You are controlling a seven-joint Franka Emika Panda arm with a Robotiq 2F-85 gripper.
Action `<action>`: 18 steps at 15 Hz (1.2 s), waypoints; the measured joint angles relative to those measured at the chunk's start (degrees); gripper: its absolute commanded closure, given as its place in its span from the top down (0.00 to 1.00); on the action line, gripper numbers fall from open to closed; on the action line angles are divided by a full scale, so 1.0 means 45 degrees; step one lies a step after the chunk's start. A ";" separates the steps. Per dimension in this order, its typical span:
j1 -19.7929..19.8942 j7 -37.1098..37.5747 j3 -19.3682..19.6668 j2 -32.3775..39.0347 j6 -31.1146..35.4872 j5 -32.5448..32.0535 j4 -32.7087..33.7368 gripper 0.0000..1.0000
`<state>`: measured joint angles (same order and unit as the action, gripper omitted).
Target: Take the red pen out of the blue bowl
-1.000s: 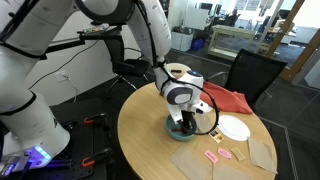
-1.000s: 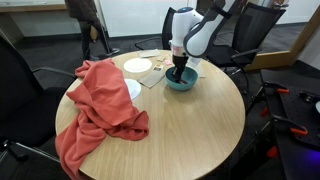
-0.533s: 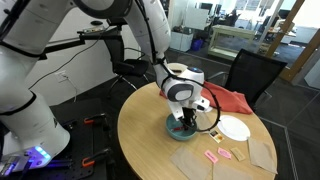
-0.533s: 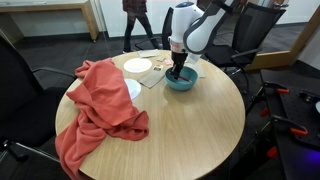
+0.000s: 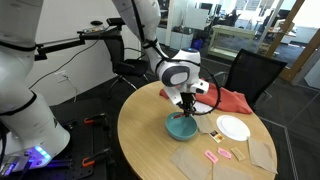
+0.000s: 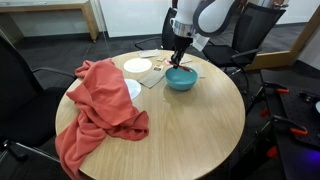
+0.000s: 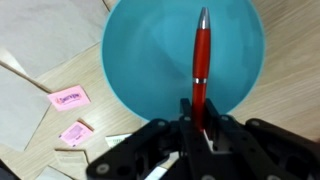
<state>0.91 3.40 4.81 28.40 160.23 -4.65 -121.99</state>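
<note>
My gripper (image 7: 199, 118) is shut on the lower end of the red pen (image 7: 200, 62) and holds it above the teal-blue bowl (image 7: 150, 60). In the wrist view the pen points away from the jaws, over the bowl's bare inside. In both exterior views the gripper (image 5: 188, 101) (image 6: 179, 57) hangs clear above the bowl (image 5: 182, 127) (image 6: 181, 80), which stands on the round wooden table (image 6: 190, 130). The pen is small but can be made out in the exterior views.
A large red cloth (image 6: 98, 105) covers one side of the table. A white plate (image 5: 234, 128) (image 6: 137, 65), brown paper sheets (image 5: 190, 158) and small pink packets (image 7: 68, 98) (image 5: 220, 154) lie near the bowl. Black chairs (image 5: 252, 72) stand around the table.
My gripper has risen from inside the bowl to well above it, with the red pen in its jaws. The bowl has stayed in place.
</note>
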 measured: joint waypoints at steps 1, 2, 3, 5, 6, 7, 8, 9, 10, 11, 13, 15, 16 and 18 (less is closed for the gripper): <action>-0.0151 -0.0025 -0.0028 -0.0405 0.0127 -0.0131 -0.0356 0.04; -0.0315 -0.0044 -0.0081 -0.0795 0.0242 -0.0285 -0.0707 0.04; -0.0488 -0.0084 -0.0173 -0.1171 0.0317 -0.0439 -0.1051 0.04; -0.0883 -0.0186 -0.0401 -0.1793 0.0341 -0.0750 -0.1632 0.04; -0.1096 -0.0192 -0.0521 -0.2039 0.0341 -0.0926 -0.1883 0.04; -0.1316 -0.0193 -0.0642 -0.2225 0.0342 -0.1085 -0.2099 0.04; -0.1547 -0.0193 -0.0754 -0.2355 0.0343 -0.1274 -0.2296 0.04; -0.1742 -0.0193 -0.0868 -0.2418 0.0343 -0.1411 -0.2458 0.04; -0.1926 -0.0193 -0.0979 -0.2419 0.0345 -0.1508 -0.2599 0.04; -0.2084 -0.0193 -0.1082 -0.2406 0.0346 -0.1611 -0.2741 0.04; -0.2317 -0.0193 -0.1278 -0.2297 0.0361 -0.1778 -0.2985 0.04; -0.2538 -0.0193 -0.1339 -0.2078 0.0476 -0.1974 -0.3197 0.04; -0.2623 -0.0193 -0.1339 -0.1925 0.0650 -0.2082 -0.3297 0.04; -0.2721 -0.0193 -0.1338 -0.1547 0.1008 -0.2301 -0.3441 0.04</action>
<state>-11.33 2.53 -1.21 21.44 164.77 -15.00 -137.48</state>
